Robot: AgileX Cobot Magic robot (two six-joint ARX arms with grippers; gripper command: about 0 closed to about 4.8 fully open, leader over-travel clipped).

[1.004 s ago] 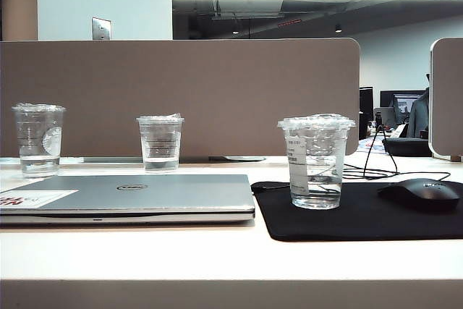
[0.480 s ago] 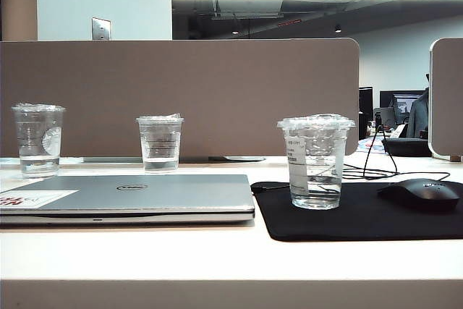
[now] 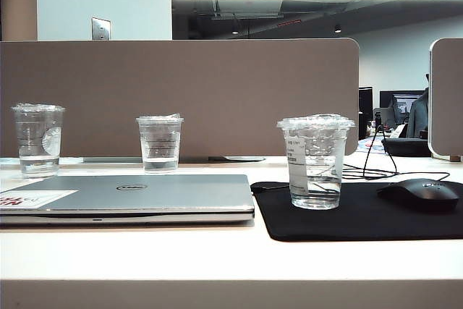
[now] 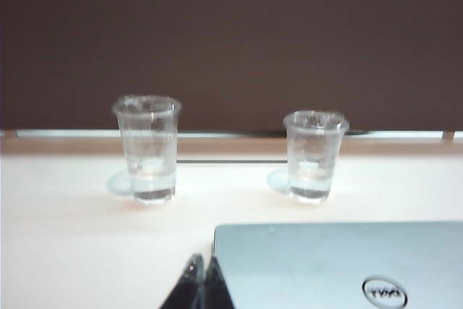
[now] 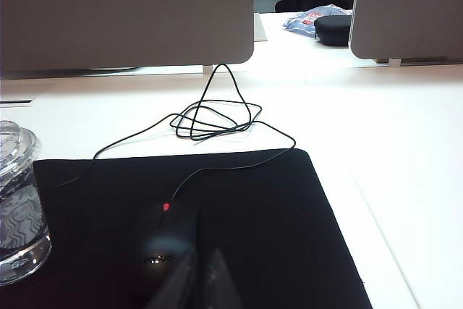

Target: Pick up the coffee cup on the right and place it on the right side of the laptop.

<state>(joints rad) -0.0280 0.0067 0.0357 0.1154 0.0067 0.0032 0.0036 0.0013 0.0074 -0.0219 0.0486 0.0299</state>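
Coffee cup point(image 3: 315, 161) part-filled with water, on mouse pad point(image 3: 362, 215)

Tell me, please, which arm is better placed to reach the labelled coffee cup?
Right: its shut gripper hovers in front of the mouse pad where the coffee cup stands; the left gripper is by the laptop.

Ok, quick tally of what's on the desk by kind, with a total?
Clear plastic cups: 3 (coffee cup on the mouse pad, marked cup, lined cup)
Laptop: 1
Mouse pad: 1
Mouse: 1
Total: 6
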